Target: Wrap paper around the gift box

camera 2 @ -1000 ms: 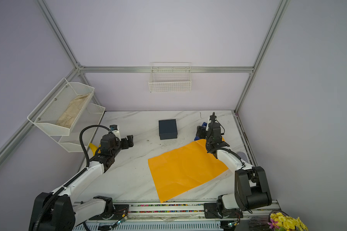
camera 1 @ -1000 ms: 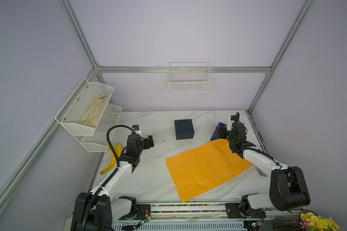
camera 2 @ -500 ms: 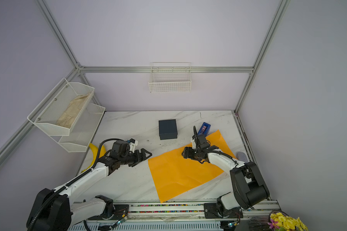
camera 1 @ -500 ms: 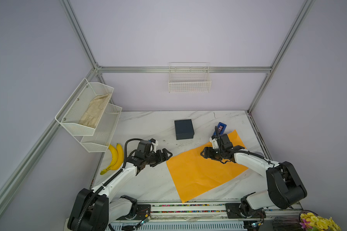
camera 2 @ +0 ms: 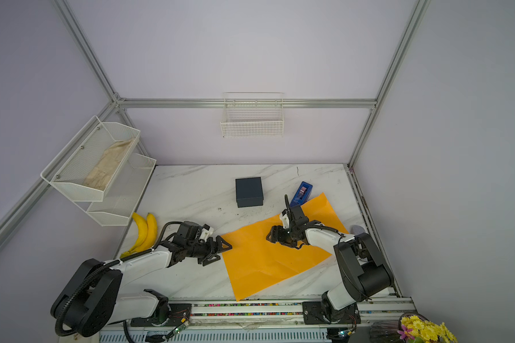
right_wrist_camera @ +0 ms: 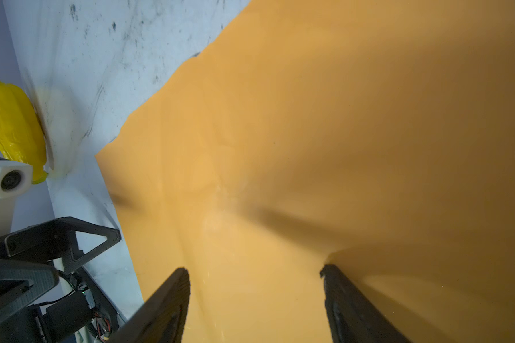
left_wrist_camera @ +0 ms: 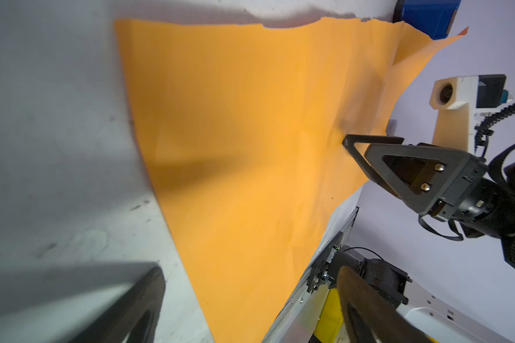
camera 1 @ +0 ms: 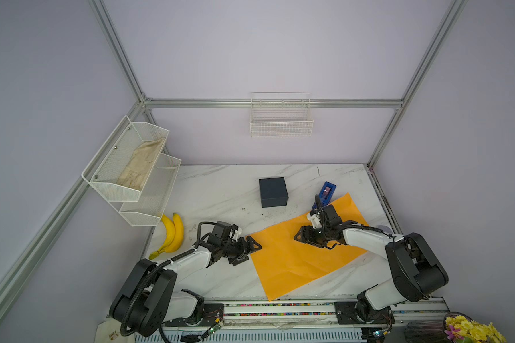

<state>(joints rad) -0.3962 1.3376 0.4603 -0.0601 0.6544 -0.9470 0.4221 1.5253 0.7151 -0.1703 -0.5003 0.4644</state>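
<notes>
The gift box [camera 1: 273, 192] [camera 2: 249, 191], dark navy and lidded, stands alone at the back middle of the marble table, apart from the paper. The orange-yellow paper [camera 1: 304, 255] [camera 2: 274, 261] [left_wrist_camera: 235, 133] [right_wrist_camera: 309, 118] lies flat and lightly creased at the front right. My left gripper [camera 1: 249, 252] [camera 2: 219, 254] [left_wrist_camera: 250, 297] is open, low at the paper's left edge. My right gripper [camera 1: 303, 237] [camera 2: 273, 236] [right_wrist_camera: 254, 285] is open over the middle of the sheet, its fingertips [left_wrist_camera: 346, 139] down at the paper's surface with nothing held.
A blue tape dispenser [camera 1: 326, 191] [camera 2: 302, 191] stands at the paper's back corner. Two bananas [camera 1: 171, 234] [right_wrist_camera: 12, 127] lie at the left edge below a white wire shelf [camera 1: 131, 169]. A wire basket [camera 1: 281, 118] hangs on the back wall. Flowers [camera 1: 470, 329] sit at the front right.
My left arm swung right and down to the paper's left edge. My right arm left the tape dispenser's side and came down over the middle of the paper. Box and paper stayed put.
</notes>
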